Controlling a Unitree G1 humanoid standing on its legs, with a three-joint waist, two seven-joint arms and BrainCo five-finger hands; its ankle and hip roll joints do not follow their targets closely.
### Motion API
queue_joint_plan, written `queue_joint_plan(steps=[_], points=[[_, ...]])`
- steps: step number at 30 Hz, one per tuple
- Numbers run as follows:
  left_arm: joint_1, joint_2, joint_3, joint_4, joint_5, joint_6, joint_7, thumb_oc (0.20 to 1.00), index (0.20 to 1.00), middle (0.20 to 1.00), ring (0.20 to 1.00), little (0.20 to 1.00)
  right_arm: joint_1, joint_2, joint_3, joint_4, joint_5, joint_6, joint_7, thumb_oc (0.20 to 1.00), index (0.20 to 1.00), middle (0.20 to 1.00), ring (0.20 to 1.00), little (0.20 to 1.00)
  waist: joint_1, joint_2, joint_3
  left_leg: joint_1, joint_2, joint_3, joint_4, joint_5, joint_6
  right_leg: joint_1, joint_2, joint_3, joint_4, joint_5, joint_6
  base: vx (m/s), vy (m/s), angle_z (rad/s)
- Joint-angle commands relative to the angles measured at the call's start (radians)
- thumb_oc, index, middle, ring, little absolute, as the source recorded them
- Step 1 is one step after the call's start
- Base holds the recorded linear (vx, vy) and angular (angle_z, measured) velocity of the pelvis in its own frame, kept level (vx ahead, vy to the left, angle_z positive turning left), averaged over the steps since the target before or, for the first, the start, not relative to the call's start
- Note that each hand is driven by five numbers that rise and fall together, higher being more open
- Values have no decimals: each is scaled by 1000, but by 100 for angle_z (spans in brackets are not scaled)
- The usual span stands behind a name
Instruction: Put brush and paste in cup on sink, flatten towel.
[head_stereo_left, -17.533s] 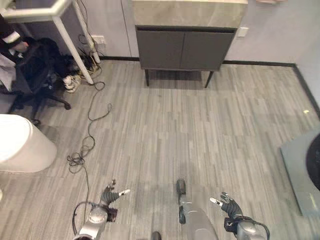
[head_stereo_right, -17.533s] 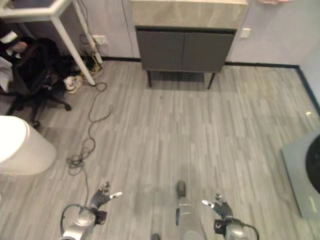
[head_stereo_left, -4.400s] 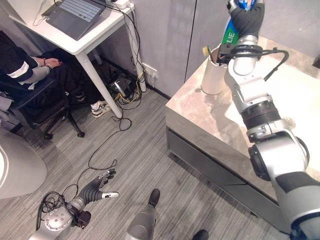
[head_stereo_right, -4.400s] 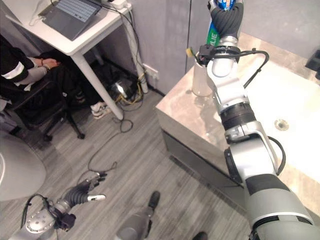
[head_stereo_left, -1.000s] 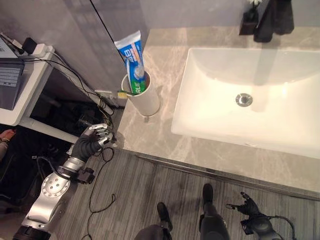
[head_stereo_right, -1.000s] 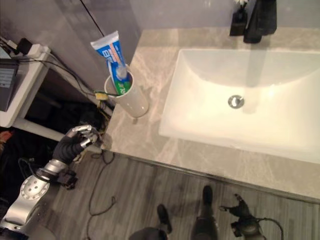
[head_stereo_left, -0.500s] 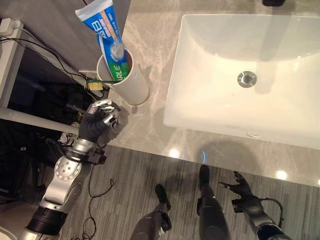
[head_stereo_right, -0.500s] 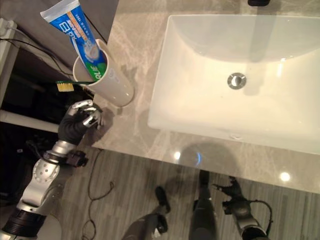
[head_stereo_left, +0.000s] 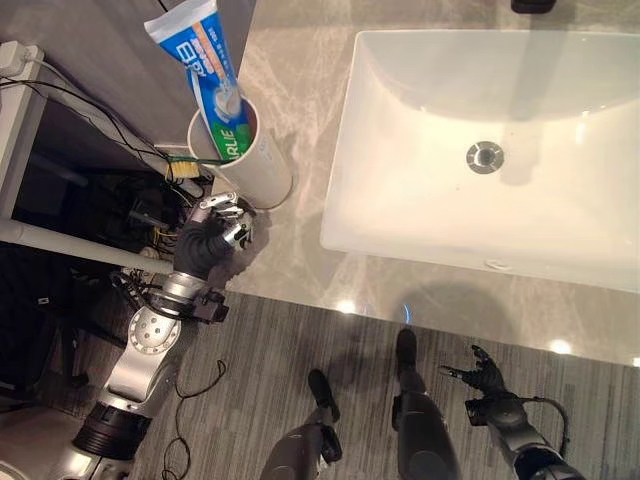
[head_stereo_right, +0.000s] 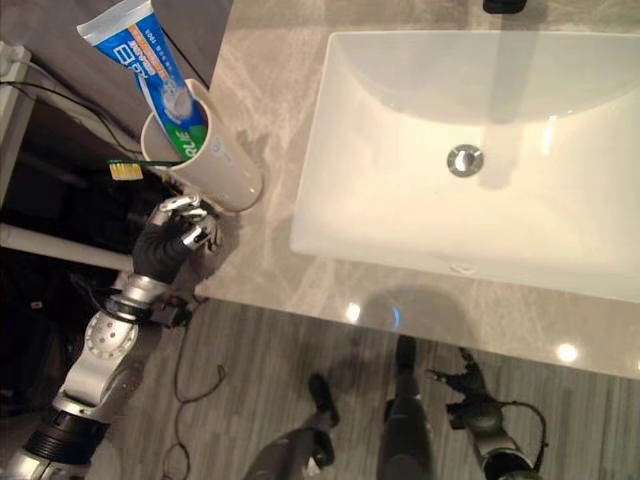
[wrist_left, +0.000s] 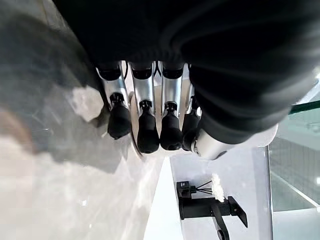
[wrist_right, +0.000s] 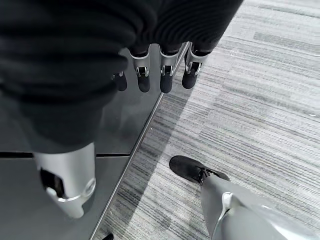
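Note:
A white cup (head_stereo_left: 262, 172) stands on the marble counter (head_stereo_left: 290, 265) near its left corner, left of the sink basin (head_stereo_left: 560, 210). A blue and green toothpaste tube (head_stereo_left: 198, 58) sticks out of the cup, leaning left. A green toothbrush (head_stereo_left: 183, 169) also pokes out, its bristle end hanging over the cup's left side. My left hand (head_stereo_left: 205, 243) hovers at the counter's corner just below the cup, fingers (wrist_left: 147, 135) curled and holding nothing. My right hand (head_stereo_left: 488, 382) hangs low over the floor in front of the cabinet, fingers (wrist_right: 166, 80) spread.
The drain (head_stereo_left: 485, 157) sits mid-basin and a black faucet (wrist_left: 210, 207) stands at the back. Left of the counter are a white desk leg (head_stereo_left: 60, 240), a power strip (head_stereo_left: 12, 58) and loose cables. Grey plank floor (head_stereo_left: 300, 340) runs along the counter's front.
My left hand has risen closer to the cup's base and over the counter corner. The cup, paste and brush stay put. My right hand stays low.

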Motion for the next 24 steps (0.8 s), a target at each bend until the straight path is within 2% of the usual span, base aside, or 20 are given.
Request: queue_joint_plan(steps=[1, 16, 18, 24], points=[[4, 32, 10, 23, 99, -15, 36, 200, 200, 200, 200, 200, 14, 25, 39, -5, 8, -16, -13, 1000, 1000, 1000, 1000, 1000, -23, -38, -26, 126, 65, 3, 30, 50, -106, -40, -61, 53, 27, -3, 79, 0, 0, 0], [-200, 47, -1, 121, 102, -3, 131, 200, 200, 200, 200, 200, 12, 14, 29, -6, 41, -4, -16, 1000, 1000, 1000, 1000, 1000, -40, -30, -25, 121, 71, 16, 22, 73, -116, -56, -42, 58, 15, 0, 73, -1, 0, -1], [-310, 49, -35, 208, 87, -3, 168, 200, 200, 200, 200, 200, 8, 11, 6, 10, 71, -3, -25, 1000, 1000, 1000, 1000, 1000, -55, -31, -24, 121, 70, 21, 20, 74, -117, -66, -40, 61, 17, 2, 73, 1, 3, -4], [-501, 48, -117, 351, 82, -2, 221, 200, 200, 200, 200, 200, -5, 12, 26, 35, 91, 1, -26, 1000, 1000, 1000, 1000, 1000, -75, -30, -24, 116, 69, 21, 8, 86, -121, -82, -33, 63, 17, 4, 76, 9, -4, -9]])
